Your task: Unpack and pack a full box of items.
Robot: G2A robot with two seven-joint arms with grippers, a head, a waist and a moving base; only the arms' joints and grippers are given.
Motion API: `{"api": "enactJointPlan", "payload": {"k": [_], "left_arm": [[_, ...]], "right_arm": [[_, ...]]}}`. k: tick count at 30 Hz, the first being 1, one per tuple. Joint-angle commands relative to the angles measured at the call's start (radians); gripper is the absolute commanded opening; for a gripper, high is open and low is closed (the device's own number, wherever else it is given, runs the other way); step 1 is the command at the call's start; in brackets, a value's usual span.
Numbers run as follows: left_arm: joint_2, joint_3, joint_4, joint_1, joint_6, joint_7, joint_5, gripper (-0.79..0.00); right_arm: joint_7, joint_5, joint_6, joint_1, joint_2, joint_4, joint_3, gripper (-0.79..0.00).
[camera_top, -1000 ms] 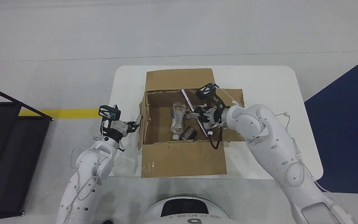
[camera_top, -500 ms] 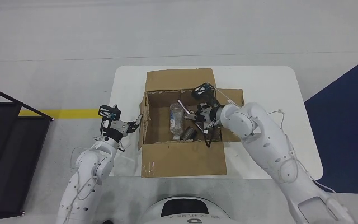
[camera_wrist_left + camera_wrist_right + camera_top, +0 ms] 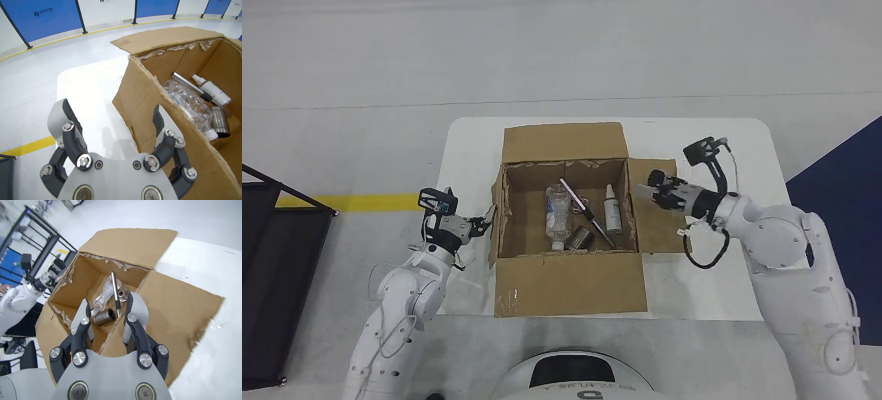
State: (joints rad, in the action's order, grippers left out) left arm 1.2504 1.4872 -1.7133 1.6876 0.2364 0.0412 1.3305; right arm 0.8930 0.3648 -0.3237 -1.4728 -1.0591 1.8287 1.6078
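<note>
We log the box [image 3: 570, 285] open on the tabletop [image 3: 722, 150], flaps folded out. Inside lie a clear bottle [image 3: 559, 212], a rod [image 3: 587, 210], a spray bottle [image 3: 612, 210] and a steel cylinder [image 3: 581, 237]. Left end effector [image 3: 110, 106]: fingers spread, empty, just beside the box's left wall. Right end effector [image 3: 108, 297]: fingers spread, empty, over the right flap.

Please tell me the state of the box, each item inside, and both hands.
Cardboard box: open, flaps folded out.
Plastic bottle: crumpled, lying in box.
Spray bottle: lying in box.
Metal rod: lying in box.
Metal cylinder: on its side.
Left hand: open, empty.
Right hand: open, empty.
</note>
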Motion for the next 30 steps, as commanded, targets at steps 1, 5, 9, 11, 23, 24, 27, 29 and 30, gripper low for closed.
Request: {"api": "enactJointPlan", "payload": {"k": [1, 5, 9, 11, 23, 24, 27, 29, 30], "left_arm": [[0.000, 0.000, 0.000, 0.000, 0.000, 0.000, 0.000, 0.000], [0.000, 0.000, 0.000, 0.000, 0.000, 0.000, 0.000, 0.000], [0.000, 0.000, 0.000, 0.000, 0.000, 0.000, 0.000, 0.000], [0.000, 0.000, 0.000, 0.000, 0.000, 0.000, 0.000, 0.000], [0.000, 0.000, 0.000, 0.000, 0.000, 0.000, 0.000, 0.000], [0.000, 0.000, 0.000, 0.000, 0.000, 0.000, 0.000, 0.000], [0.000, 0.000, 0.000, 0.000, 0.000, 0.000, 0.000, 0.000], [0.000, 0.000, 0.000, 0.000, 0.000, 0.000, 0.000, 0.000], [0.000, 0.000, 0.000, 0.000, 0.000, 0.000, 0.000, 0.000]], "right_arm": [[0.003, -0.123, -0.038, -0.032, 0.005, -0.058, 0.081, -0.437], [0.029, -0.290, -0.117, -0.052, 0.013, -0.183, 0.165, -0.462], [0.074, -0.354, -0.127, -0.040, 0.021, -0.302, 0.184, -0.440], [0.099, -0.368, -0.105, -0.013, 0.023, -0.369, 0.170, -0.428], [0.393, -0.685, -0.121, 0.175, 0.015, -0.688, 0.014, -0.397], [0.428, -0.732, -0.116, 0.186, 0.015, -0.707, 0.010, -0.419], [0.519, -0.846, -0.084, 0.219, 0.013, -0.758, -0.004, -0.431], [0.551, -0.905, -0.053, 0.236, 0.012, -0.773, -0.012, -0.434], [0.561, -0.924, -0.043, 0.240, 0.013, -0.773, -0.014, -0.437]]}}
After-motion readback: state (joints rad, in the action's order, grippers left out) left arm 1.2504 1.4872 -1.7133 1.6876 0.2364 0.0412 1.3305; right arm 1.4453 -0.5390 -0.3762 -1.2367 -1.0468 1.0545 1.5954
